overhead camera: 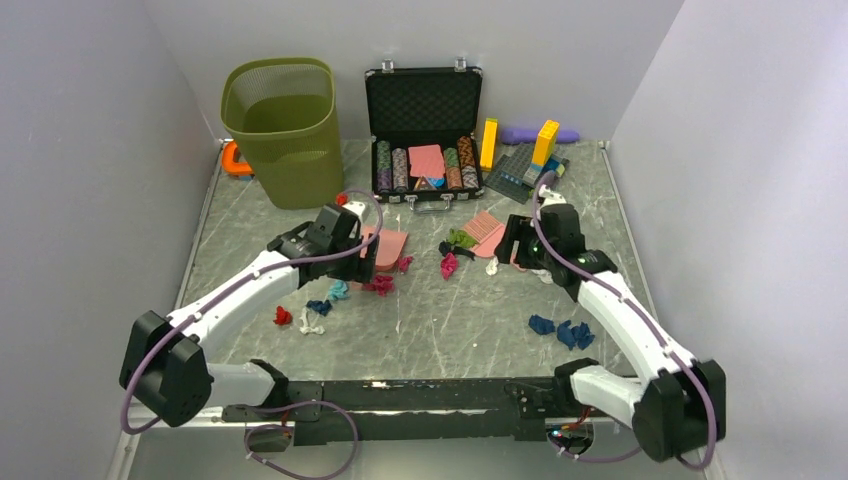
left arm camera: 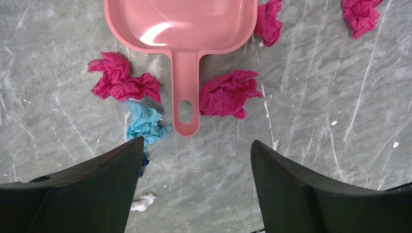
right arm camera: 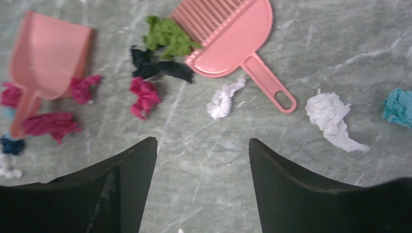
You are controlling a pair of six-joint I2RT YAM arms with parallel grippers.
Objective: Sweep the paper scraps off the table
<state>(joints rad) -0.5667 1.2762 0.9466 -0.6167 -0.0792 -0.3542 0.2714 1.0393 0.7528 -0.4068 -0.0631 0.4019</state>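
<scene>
Paper scraps lie across the table (overhead camera: 440,330): magenta (overhead camera: 448,265), green (overhead camera: 460,238), dark blue (overhead camera: 565,332), red (overhead camera: 283,316), white (overhead camera: 310,322). My left gripper (overhead camera: 365,255) is open and empty above the handle end of a pink dustpan (left arm camera: 180,24), with magenta wads (left arm camera: 227,92) and a teal wad (left arm camera: 143,124) beside the handle. In the left wrist view the gripper (left arm camera: 197,141) has its jaws wide apart. My right gripper (right arm camera: 202,141) is open and empty, short of a pink brush (right arm camera: 228,34) and a white wad (right arm camera: 223,99).
An olive waste bin (overhead camera: 282,130) stands at the back left. An open black case of poker chips (overhead camera: 425,130) sits at the back middle. Toy bricks (overhead camera: 530,150) are at the back right. An orange object (overhead camera: 235,160) lies behind the bin.
</scene>
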